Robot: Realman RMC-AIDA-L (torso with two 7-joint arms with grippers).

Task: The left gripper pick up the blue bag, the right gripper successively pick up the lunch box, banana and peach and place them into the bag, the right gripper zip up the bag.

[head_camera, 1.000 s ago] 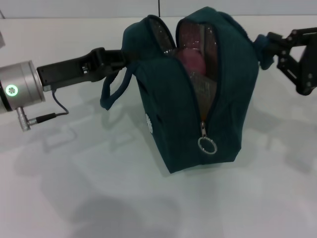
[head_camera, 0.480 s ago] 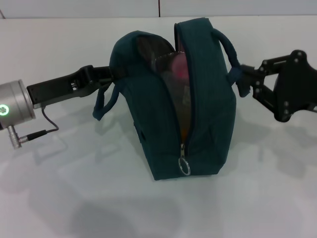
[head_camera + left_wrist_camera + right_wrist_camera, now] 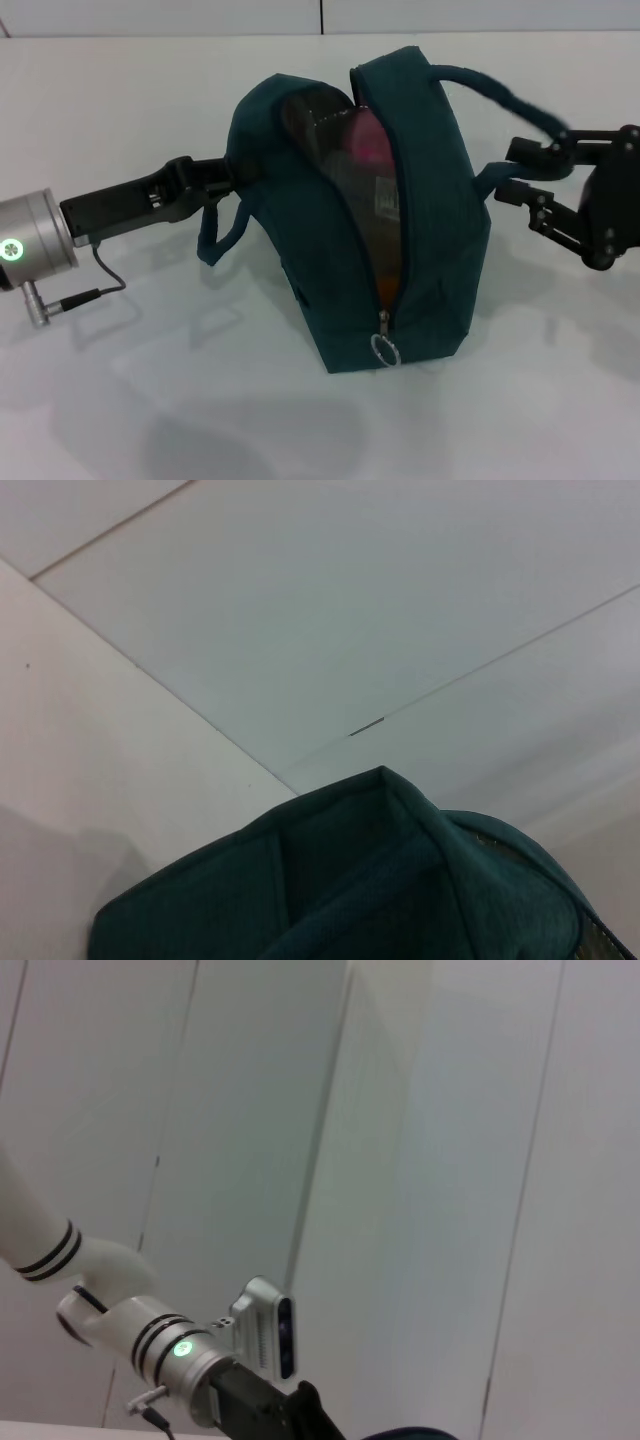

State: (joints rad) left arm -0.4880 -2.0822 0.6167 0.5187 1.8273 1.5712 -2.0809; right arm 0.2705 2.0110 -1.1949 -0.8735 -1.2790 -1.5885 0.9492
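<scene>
The blue bag [image 3: 330,250] stands on the table with its zipper open down the front; it also fills the bottom of the left wrist view [image 3: 380,880]. Inside I see the pink peach [image 3: 370,140] on top, the clear lunch box [image 3: 385,205] below it, and an orange bit of the banana [image 3: 387,290] low down. The zipper's ring pull [image 3: 385,348] hangs at the bottom. My left gripper [image 3: 225,175] is shut on the bag's left rim. My right gripper [image 3: 505,170] is open at the bag's right, with one loop handle [image 3: 500,95] hooked over its upper finger and pulled taut.
The white table [image 3: 150,400] lies around the bag. The other loop handle [image 3: 215,235] hangs under the left gripper, beside a thin cable [image 3: 95,280]. The right wrist view shows my left arm [image 3: 190,1355] against a pale wall.
The bag has shifted only a little, and its zipper end still faces me. My right gripper has moved down and then right, stretching the handle. The left gripper stayed on the rim.
</scene>
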